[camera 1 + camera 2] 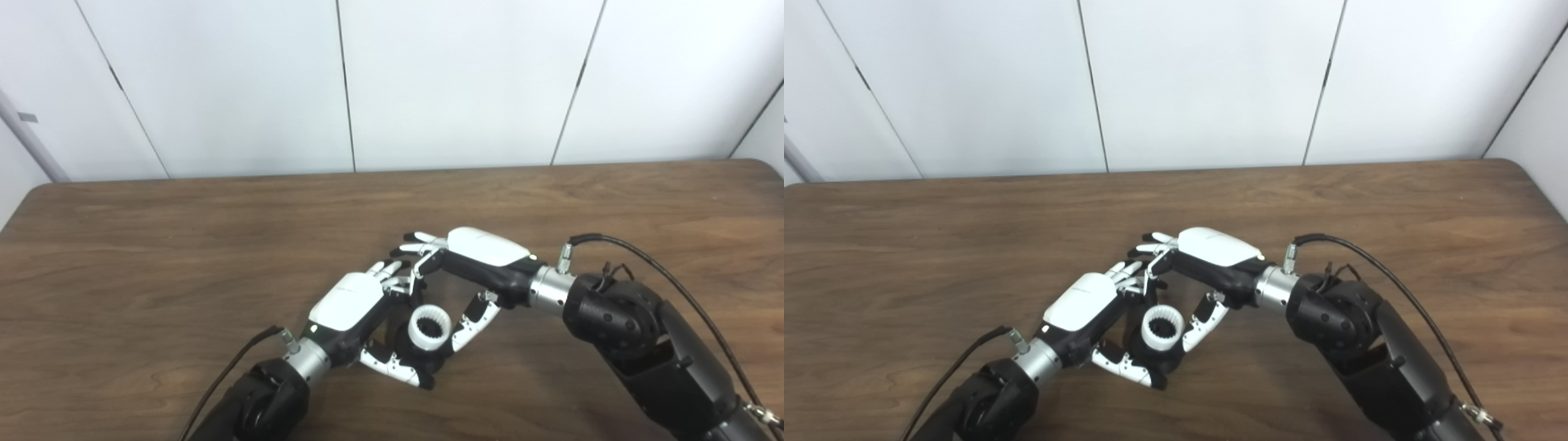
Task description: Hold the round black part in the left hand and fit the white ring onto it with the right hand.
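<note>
My left hand (349, 303) is shut on the round black part (424, 359), holding it just above the table between thumb and fingers. The white ring (430, 313), toothed on its inside, sits on top of the black part with its opening facing up. From the right, my right hand (484, 251) reaches over it. Its thumb (468, 324) lies against the ring's right side and one bent finger comes down at the ring's far side. The other fingers stretch out past my left hand's fingertips. Most of the black part is hidden by the ring and the fingers.
The brown wooden table (184, 245) runs to a white panelled wall at the back. Both black forearms come in from the bottom edge, each with a cable along it. A grey pole (30, 141) leans at the far left.
</note>
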You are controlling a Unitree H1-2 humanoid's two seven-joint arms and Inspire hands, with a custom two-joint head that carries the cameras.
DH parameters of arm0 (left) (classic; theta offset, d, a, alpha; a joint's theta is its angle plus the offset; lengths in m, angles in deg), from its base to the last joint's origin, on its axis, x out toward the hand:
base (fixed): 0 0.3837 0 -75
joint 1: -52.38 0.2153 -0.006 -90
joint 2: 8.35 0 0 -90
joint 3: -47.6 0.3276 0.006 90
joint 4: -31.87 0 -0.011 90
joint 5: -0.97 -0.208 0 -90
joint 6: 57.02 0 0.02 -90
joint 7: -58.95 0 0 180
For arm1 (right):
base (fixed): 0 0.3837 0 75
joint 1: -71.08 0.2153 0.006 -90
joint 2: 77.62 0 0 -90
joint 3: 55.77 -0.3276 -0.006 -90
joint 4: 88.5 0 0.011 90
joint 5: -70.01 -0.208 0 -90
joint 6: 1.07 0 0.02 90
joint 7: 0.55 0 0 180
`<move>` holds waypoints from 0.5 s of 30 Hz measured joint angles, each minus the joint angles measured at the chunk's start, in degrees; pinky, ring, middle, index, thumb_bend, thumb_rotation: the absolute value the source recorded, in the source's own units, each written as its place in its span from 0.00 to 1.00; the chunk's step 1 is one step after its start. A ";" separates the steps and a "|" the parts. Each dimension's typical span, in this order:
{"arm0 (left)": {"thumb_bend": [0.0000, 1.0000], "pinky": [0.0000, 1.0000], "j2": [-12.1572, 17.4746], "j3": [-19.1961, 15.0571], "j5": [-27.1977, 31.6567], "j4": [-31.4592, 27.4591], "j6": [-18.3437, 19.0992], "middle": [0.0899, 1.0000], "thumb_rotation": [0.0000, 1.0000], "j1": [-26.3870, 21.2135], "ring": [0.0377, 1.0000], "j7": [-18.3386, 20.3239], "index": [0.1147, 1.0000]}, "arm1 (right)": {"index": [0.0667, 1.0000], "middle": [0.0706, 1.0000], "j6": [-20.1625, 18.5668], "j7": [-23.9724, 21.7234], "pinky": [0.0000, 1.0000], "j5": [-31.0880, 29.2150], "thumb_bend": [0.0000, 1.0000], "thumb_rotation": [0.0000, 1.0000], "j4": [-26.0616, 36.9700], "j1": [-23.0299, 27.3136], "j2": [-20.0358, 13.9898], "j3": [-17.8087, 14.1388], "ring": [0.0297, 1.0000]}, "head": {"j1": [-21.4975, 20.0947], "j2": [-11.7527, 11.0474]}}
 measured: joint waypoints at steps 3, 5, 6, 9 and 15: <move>0.52 1.00 -0.25 0.08 0.00 -0.20 0.15 0.84 0.05 0.15 0.99 0.22 0.41 | 0.44 0.92 -0.08 -0.03 0.96 -0.03 0.52 0.13 -0.01 -0.27 0.41 0.27 1.00 | -0.09 0.09; 0.52 1.00 -0.32 0.08 0.00 -0.20 0.16 0.85 0.05 0.16 0.99 0.26 0.41 | 0.44 0.92 -0.12 -0.11 0.96 0.01 0.52 0.13 -0.01 -0.26 0.62 0.47 1.00 | 0.09 0.09; 0.52 1.00 -0.32 0.08 0.00 -0.20 0.16 0.85 0.05 0.16 0.99 0.26 0.41 | 0.44 0.92 -0.16 -0.12 0.96 0.10 0.52 0.13 -0.01 -0.26 0.76 0.51 1.00 | 0.09 0.09; 0.52 1.00 -0.38 0.08 0.00 -0.18 0.15 0.84 0.05 0.15 0.99 0.21 0.41 | 0.44 0.92 -0.16 -0.12 0.96 0.22 0.52 0.13 -0.02 -0.26 0.98 0.57 1.00 | 0.18 -0.09; 0.52 1.00 -0.49 0.13 0.00 -0.17 0.13 0.84 0.05 0.16 0.98 0.16 0.41 | 0.44 0.92 -0.12 -0.13 0.97 0.60 0.52 0.13 -0.07 -0.40 1.39 0.73 1.00 | 0.35 -0.18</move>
